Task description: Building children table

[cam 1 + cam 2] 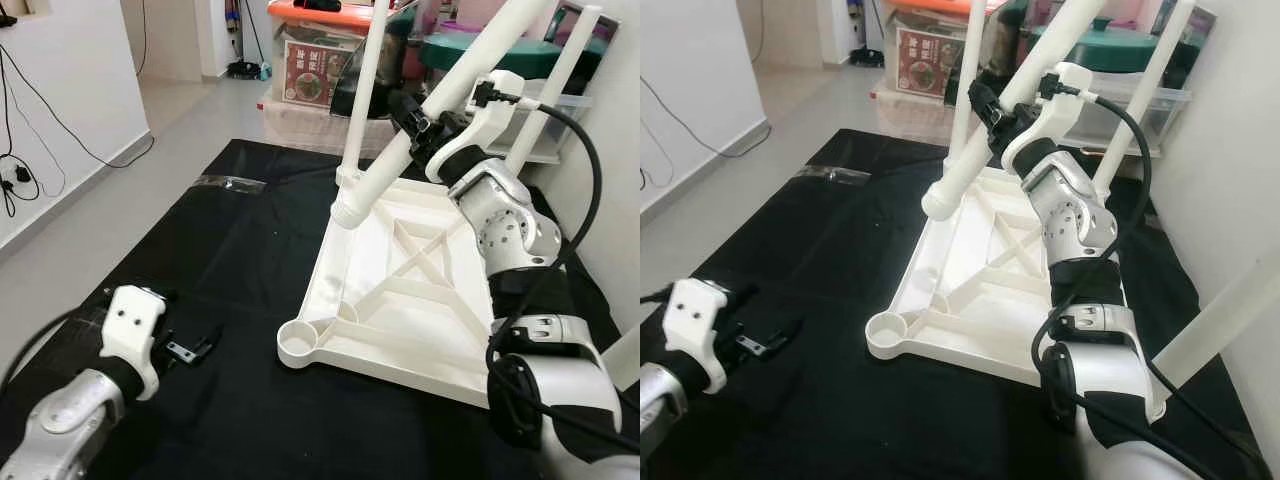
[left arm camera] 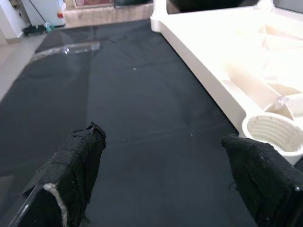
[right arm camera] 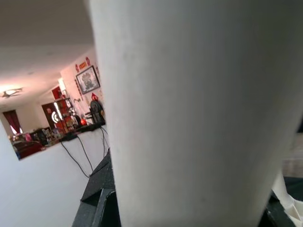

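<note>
leg [image 1: 400, 160] clamped mid-shaft by right pincer [image 1: 428, 125], centre top of frame.
light, stiff, smooth plastic, likely slippery; left pincer [image 2: 165, 175] open near tabletop [image 1: 400, 290] socket [image 1: 297, 343].

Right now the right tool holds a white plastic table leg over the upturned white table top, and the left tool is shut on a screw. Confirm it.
One thing is wrong: the left tool is open and holds nothing, as the left wrist view shows. The right tool does hold the white plastic table leg over the upturned white table top.
</note>
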